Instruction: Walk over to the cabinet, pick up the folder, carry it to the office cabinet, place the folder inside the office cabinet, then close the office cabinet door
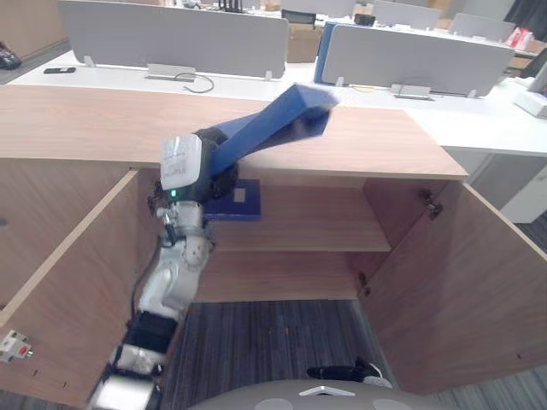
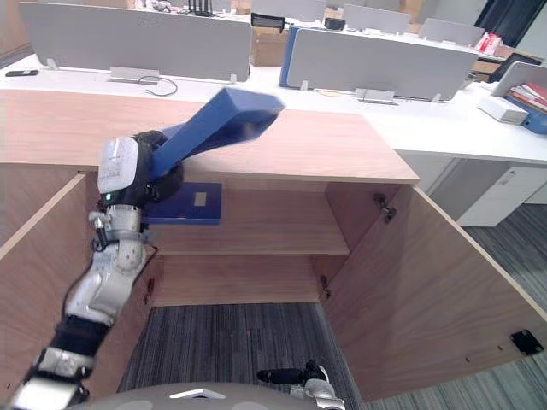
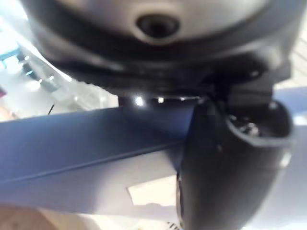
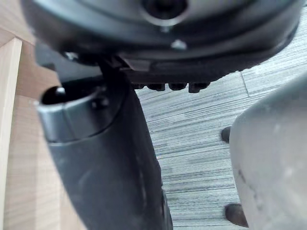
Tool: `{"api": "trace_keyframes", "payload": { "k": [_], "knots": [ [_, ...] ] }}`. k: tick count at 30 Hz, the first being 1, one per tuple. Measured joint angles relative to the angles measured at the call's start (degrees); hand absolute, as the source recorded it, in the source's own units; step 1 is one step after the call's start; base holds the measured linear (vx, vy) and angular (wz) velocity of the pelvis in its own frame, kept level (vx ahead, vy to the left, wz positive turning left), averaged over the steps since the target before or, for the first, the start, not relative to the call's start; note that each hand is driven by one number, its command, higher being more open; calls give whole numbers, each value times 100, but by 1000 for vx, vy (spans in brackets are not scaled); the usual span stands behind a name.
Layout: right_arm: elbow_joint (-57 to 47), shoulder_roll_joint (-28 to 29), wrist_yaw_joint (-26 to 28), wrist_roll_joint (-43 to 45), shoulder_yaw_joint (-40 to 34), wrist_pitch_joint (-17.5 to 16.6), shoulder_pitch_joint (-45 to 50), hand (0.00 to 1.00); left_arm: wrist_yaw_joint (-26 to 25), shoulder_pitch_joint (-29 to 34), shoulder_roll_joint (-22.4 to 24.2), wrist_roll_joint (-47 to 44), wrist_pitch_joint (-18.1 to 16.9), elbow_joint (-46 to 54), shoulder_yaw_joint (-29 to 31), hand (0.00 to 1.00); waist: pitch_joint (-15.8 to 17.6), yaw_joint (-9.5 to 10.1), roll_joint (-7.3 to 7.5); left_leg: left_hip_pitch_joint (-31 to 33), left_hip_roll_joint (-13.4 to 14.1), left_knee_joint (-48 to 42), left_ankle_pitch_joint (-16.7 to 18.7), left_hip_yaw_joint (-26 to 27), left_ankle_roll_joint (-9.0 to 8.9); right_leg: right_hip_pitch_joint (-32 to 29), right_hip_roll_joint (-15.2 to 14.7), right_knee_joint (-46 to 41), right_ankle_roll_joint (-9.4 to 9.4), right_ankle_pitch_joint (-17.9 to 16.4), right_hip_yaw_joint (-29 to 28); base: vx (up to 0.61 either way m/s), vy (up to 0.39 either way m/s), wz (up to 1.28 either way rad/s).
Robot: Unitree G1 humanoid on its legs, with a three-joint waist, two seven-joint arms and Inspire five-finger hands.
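Holding the dark right hand (image 2: 291,376) low over the striped grey carpet (image 1: 273,333), well apart from the work (its fingers fully open). Facing the low light-wood office cabinet (image 1: 376,145) with both its flat wooden doors (image 1: 461,290) swung wide.

Reaching up with the left arm alone, and clamping the dark left hand (image 1: 220,178) on the lower end of the long, box-like blue folder (image 1: 273,128), thumb pressing across the blue face beside a white label, fingers curling round it.

Carrying that folder on a slant: long axis running from the hand up, away and to the right, near end level with the opening, far end poking out above the cabinet's wooden top. Hovering just over a flat blue panel with a white label (image 1: 238,201) at the left end of the wooden shelf (image 1: 316,222) (cannot tell whether a cover of the same folder or a separate piece).

Judging the placing not yet done: probably needing the far end tipped down under the top's front edge.

Looking past to a white desk with grey divider screens (image 1: 171,38).
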State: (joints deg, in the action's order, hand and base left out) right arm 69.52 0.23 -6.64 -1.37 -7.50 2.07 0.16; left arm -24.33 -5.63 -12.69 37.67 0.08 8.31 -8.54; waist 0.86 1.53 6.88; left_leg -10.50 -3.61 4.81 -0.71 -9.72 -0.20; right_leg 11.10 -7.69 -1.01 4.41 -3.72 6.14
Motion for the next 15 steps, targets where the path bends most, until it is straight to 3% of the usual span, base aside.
{"api": "trace_keyframes", "payload": {
  "k": [3,8,11,15],
  "knots": [
    [-3,-2,-15,111,25,-6,0,100,146,693,372,-861,-328,501,-8,0,23,32,-40,19,6,-74,122,-25,6,-5,3,-71,-1,-1,-14,0,5,2],
    [-421,-51,-28,1097,607,-12,194,100,572,1394,389,-3040,-507,887,557,0,26,122,-67,140,71,-284,232,-47,-10,-79,81,-206,-35,-22,-105,-44,-25,0],
    [-1961,-40,129,1973,932,-1,642,100,1015,1811,384,-4965,-548,1066,1308,0,65,121,-111,316,115,-465,249,-45,-44,-190,142,-202,-41,-25,-120,-31,-55,-2],
    [-4097,-75,453,2991,826,-95,1164,100,1392,2409,393,-6287,-545,1226,1869,0,69,104,-253,303,150,-469,230,-56,-67,-181,179,-213,-46,-27,-90,-18,-35,2]
  ]
}}
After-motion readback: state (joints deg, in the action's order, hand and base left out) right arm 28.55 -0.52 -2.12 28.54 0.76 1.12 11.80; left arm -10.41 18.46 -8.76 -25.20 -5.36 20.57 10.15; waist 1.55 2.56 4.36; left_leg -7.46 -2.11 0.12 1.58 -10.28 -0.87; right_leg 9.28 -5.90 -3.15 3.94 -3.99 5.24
